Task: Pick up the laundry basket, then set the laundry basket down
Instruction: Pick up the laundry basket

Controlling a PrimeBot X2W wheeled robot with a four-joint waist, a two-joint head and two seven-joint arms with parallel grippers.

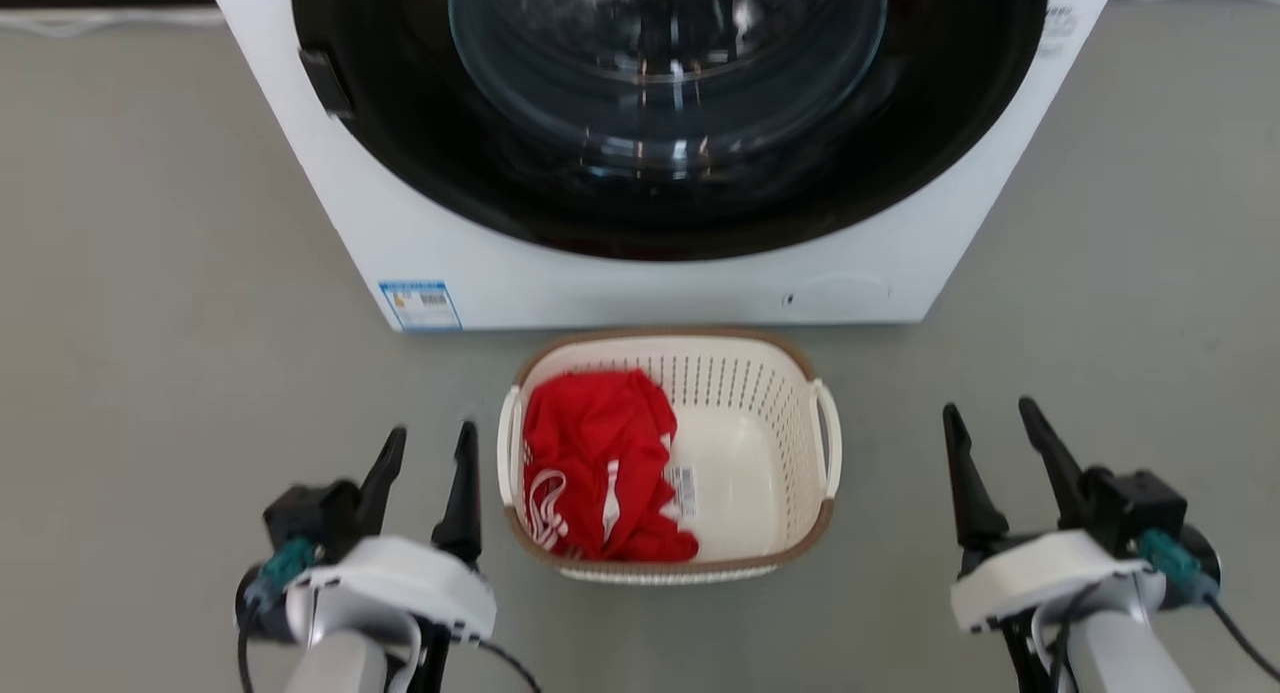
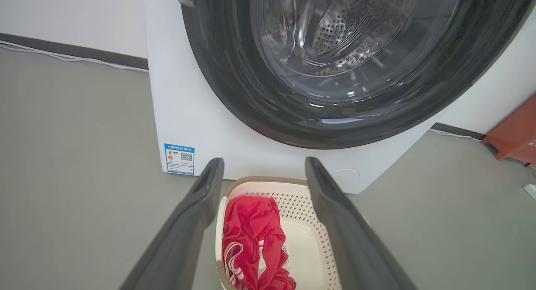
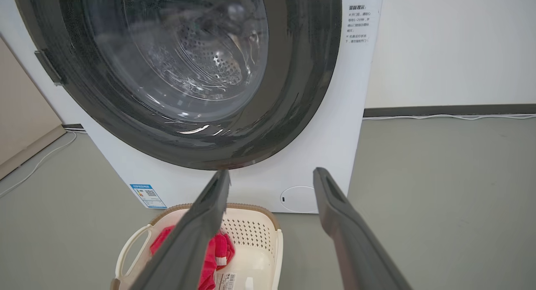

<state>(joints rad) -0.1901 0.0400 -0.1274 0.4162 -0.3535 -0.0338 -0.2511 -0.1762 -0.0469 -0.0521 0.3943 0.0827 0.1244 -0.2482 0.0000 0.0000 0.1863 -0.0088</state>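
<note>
The laundry basket [image 1: 740,383] is set on the floor [image 1: 150,323] just before the washing machine [image 1: 640,288]; a crumpled red garment [image 1: 595,468] is held inside. The left gripper [image 1: 432,431] and right gripper [image 1: 988,407] are spread, empty, beside it.

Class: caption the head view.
Open left tool and right tool flank the laundry basket holding red cloth before a washer.

Your head camera looks steeply down from 6 o'clock, the wrist cameras low and near from 8 and 4, all sharing the laundry basket [image 1: 740,378] and washing machine [image 1: 620,283].
</note>
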